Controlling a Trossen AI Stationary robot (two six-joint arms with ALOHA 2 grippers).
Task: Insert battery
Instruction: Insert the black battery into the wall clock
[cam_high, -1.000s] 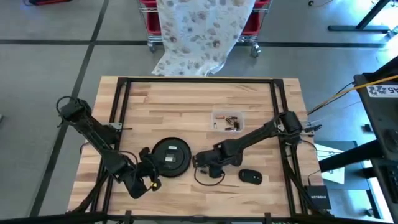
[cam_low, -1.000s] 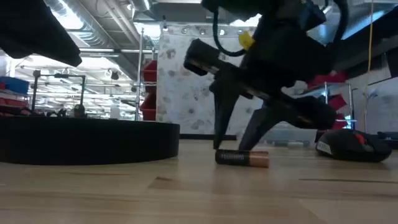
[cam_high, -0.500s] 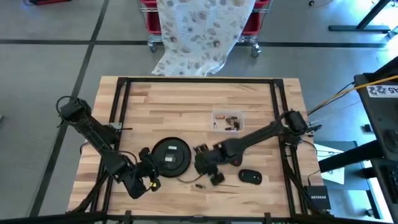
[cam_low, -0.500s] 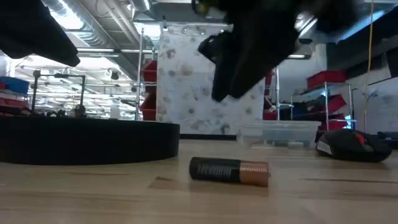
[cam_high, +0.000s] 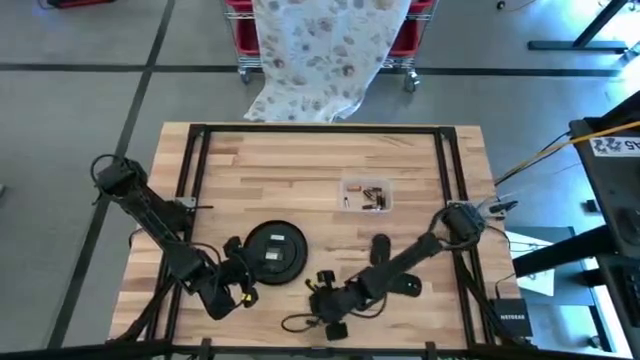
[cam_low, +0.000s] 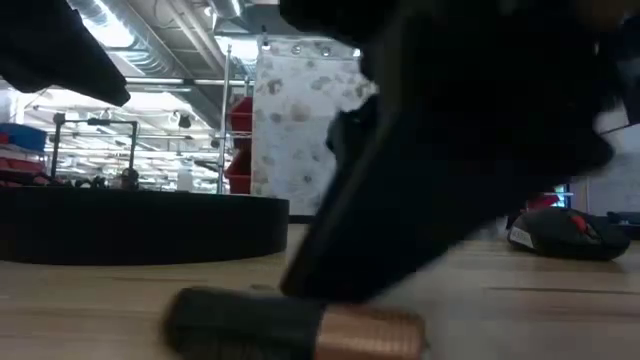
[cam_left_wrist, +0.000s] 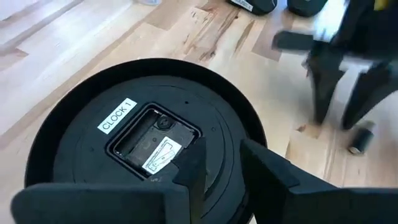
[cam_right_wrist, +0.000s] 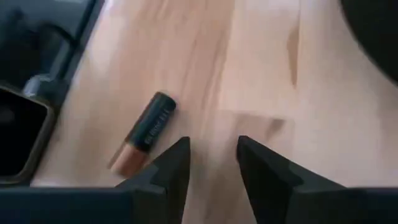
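The black round clock lies face down, its battery slot up. A black and copper battery lies on its side on the wood near the table's front edge, and it also shows close in the low view. My right gripper is open and low over the table, with the battery just beside one finger, outside the gap. My left gripper is open at the clock's near-left edge, its fingers on either side of the rim. My left gripper has one finger over the clock's back and one outside the rim. I cannot tell whether either touches the clock.
A black computer mouse lies to the right of the right arm. A clear box of small parts stands behind the clock's right side. My right arm's dark cable curls near the front edge.
My right gripper has moved from beside the clock toward the table's near edge and a little left, staying open. The battery has travelled along the table toward the near edge, still lying on its side.
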